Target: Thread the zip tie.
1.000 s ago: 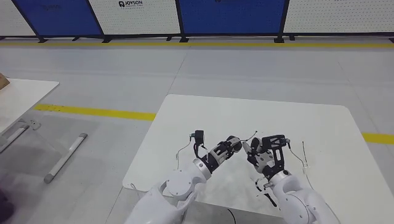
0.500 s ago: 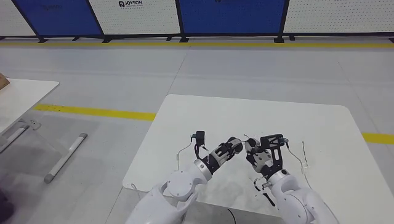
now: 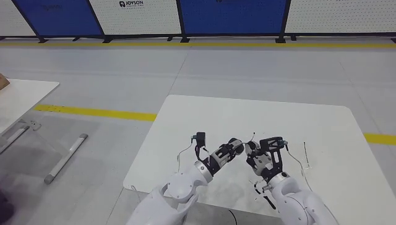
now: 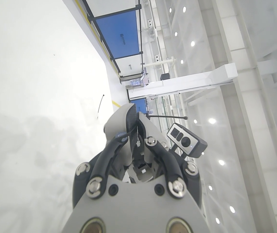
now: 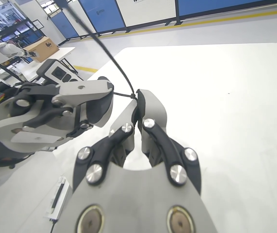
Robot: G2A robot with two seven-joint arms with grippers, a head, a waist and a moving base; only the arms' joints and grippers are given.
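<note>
Since the earlier frames, the right gripper (image 3: 252,151) has shifted slightly toward the left gripper (image 3: 235,144). The free end of the thin black plastic zip tie (image 3: 252,137) has swung sideways and returned to roughly its first position.

1. Left gripper (image 4: 134,112): the fingers are pressed together, pinching a short, very thin section of the strap between the dark pads. In the right wrist view, this gripper (image 5: 109,92) sits just beside the right fingertips, and the thin section bridges the small gap between them.

2. Zip tie (image 5: 109,54): it is a narrow, flexible black strap. From the right fingertips it rises away in a gentle curve and ends in a thicker dark tip, which is blurred. A small dark knot-like junction sits on the strap at the right fingertips. Whether the thin section passes through a locking head there cannot be determined. In the left wrist view, the strap (image 4: 167,116) extends beyond the left fingertips and ends in a small bulge.

3. Right gripper (image 5: 136,98): the fingers are pressed together, gripping the strap at the junction. Both grippers hold the zip tie above the white rectangular table (image 3: 247,110).

4. A second black zip tie (image 3: 305,152) lies flat on the table, well apart from the right gripper on its outer side. In the left wrist view, this tie (image 4: 100,105) shows a slight curve.
</note>
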